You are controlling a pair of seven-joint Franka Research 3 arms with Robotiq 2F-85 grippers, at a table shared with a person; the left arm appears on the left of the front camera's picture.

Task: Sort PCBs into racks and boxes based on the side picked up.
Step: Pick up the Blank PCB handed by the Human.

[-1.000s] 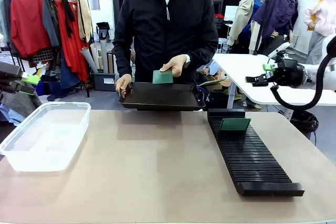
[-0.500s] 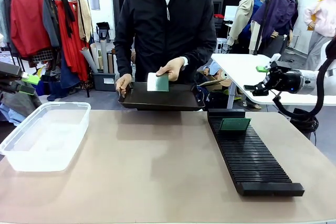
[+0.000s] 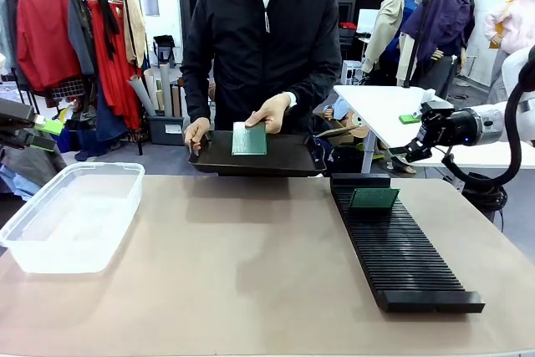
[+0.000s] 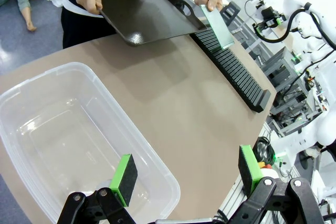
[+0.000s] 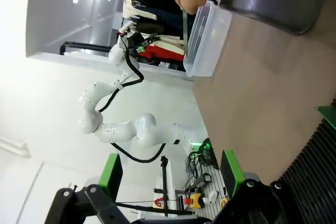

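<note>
Watching the far side, you have a person holding a dark tray point(image 3: 280, 159) over the table's far edge by one hand point(image 3: 196, 131). The other hand point(image 3: 272, 109) pinches a PCB point(image 3: 249, 140) by its top edge. That board stands upright over the tray, pale grey-green face turned towards you and lower edge down by the tray floor. From the left wrist it hangs lengthwise from the fingers.

A second PCB point(image 3: 374, 198) stands in the rack point(image 3: 405, 257) near its far end. Its green face points your way, leaning back a little, and its long side runs crosswise to the rack. The rack itself runs lengthwise away from you on the right half of the table.

Your box point(image 3: 50, 258) sits on the left, near the table edge.

Your left gripper point(image 4: 187, 173) hangs above the box's near corner with its pads spread wide and holds nothing. Your right gripper point(image 3: 407, 135) floats off the table's right side, beside a white table point(image 3: 376, 102). Its jaws are apart and empty too.

A clothes rail point(image 3: 75, 31) stands behind the box.
</note>
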